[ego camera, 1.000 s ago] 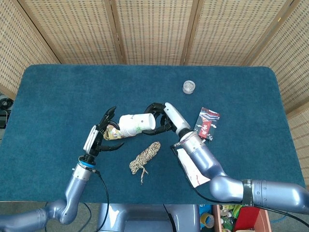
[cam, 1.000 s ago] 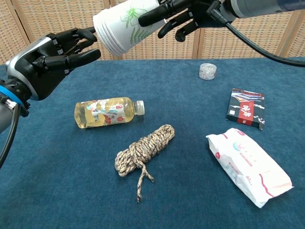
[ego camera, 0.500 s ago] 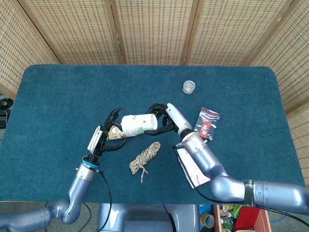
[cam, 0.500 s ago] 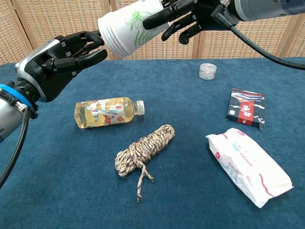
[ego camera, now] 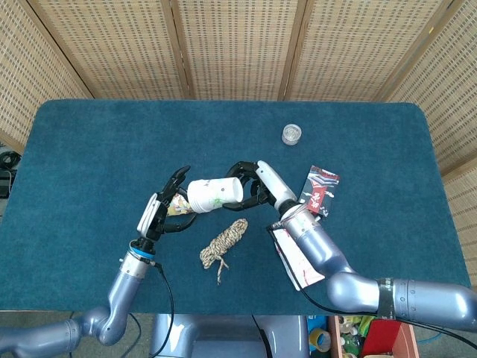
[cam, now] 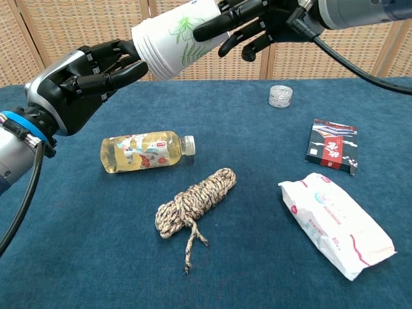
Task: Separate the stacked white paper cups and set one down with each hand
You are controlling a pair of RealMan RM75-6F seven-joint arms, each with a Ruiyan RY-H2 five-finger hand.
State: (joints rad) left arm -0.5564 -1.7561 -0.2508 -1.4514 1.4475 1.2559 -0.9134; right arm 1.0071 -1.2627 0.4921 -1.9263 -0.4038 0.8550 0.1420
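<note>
The stacked white paper cups (ego camera: 215, 195) (cam: 174, 35), printed with a green plant, lie sideways in the air above the table, rims toward the left. My right hand (ego camera: 257, 185) (cam: 248, 22) grips the stack around its base end. My left hand (ego camera: 165, 211) (cam: 74, 80) is raised beside the rims with its fingers spread. Its fingertips (cam: 127, 53) reach the lowest rim, and I cannot tell if they grip it. No cup has come off the stack.
On the blue table under the hands lie a bottle of yellow drink (cam: 145, 151) and a coil of rope (ego camera: 223, 242) (cam: 193, 199). A white tissue pack (cam: 335, 222), a dark card box (ego camera: 320, 190) (cam: 333, 146) and a small tin (ego camera: 291, 134) (cam: 280, 96) lie to the right.
My left hand has moved slightly right until its fingertips meet the rims of the stack. The right hand has barely moved the cups.
</note>
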